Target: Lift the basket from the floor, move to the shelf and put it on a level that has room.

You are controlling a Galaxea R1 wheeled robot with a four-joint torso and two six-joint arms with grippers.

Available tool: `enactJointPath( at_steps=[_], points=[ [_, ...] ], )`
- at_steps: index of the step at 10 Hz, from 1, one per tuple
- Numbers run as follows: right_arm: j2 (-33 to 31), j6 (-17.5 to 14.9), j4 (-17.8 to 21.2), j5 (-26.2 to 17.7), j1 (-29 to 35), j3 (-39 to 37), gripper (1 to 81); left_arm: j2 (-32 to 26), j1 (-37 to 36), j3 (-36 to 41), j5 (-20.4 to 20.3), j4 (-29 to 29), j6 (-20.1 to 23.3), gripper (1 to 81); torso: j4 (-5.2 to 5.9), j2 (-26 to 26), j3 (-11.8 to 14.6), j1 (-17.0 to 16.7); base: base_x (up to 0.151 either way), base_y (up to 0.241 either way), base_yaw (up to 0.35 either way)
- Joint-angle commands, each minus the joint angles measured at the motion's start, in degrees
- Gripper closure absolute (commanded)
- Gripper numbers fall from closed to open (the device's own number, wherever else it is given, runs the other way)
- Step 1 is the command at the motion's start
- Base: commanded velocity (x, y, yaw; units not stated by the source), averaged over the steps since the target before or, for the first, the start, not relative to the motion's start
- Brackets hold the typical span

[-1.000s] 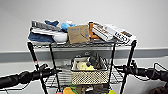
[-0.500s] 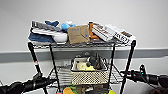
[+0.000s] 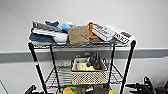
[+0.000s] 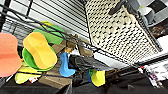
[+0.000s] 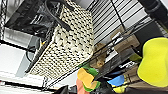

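The cream-white mesh basket (image 3: 88, 76) stands on the second wire level (image 3: 58, 75) of the black-posted shelf (image 3: 37, 67), holding yellow and dark items. Both wrist views show its perforated side (image 4: 117, 32) (image 5: 67, 42) resting on the grid wires. My left gripper (image 3: 31, 88) sits low, outside the left front post. My right gripper (image 3: 140, 87) sits low, outside the right front post. Both are apart from the basket. The floor is hidden.
The top tier (image 3: 80, 35) is piled with boxes, a brown carton and blue cloth. Colourful toys (image 4: 40, 50) (image 5: 152, 62) crowd the tier under the basket. A pale wall with a grey rail (image 3: 150, 53) stands behind the rack.
Both arms have dropped and drawn back from the rack's front posts toward the lower corners. The basket and the rack have stayed put.
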Motion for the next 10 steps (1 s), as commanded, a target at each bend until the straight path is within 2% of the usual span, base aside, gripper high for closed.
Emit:
enactJointPath(
  at_steps=[1,2,4,6,8,10],
  points=[
    [-1.8,0.2,-1.1,-1.3,-0.6,1.5,1.0,-1.6,5.3,0.5,-0.3,0.5,-0.6,1.0,0.00,0.0,0.0,0.0,0.000,0.000,0.000],
    [-1.6,0.2,-1.8,-1.3,-3.7,0.9,1.0,-0.6,9.1,-1.4,-0.5,0.5,-0.4,1.0,0.00,0.0,0.0,0.0,0.000,0.000,0.000],
    [0.1,0.1,-2.4,-1.0,-9.9,-2.1,1.0,4.0,17.0,-6.9,-5.0,1.7,0.3,1.0,0.00,0.0,0.0,0.0,0.000,0.000,0.000],
    [4.4,-0.2,-2.4,-0.5,-16.1,-7.1,1.0,9.0,23.2,-13.3,-6.9,3.2,0.4,1.0,0.00,0.0,0.0,0.0,0.000,0.000,0.000],
    [9.6,-0.8,-3.0,-0.5,-20.0,-12.0,1.0,12.5,27.0,-17.5,-8.4,5.5,0.5,1.0,0.00,-0.1,0.1,-0.1,0.000,0.000,0.000],
    [12.5,-0.9,-5.3,-0.4,-23.3,-14.8,1.0,15.3,30.0,-21.1,-9.5,6.8,0.5,1.0,0.00,-0.1,0.1,-0.1,0.000,0.000,0.000]
  ],
)
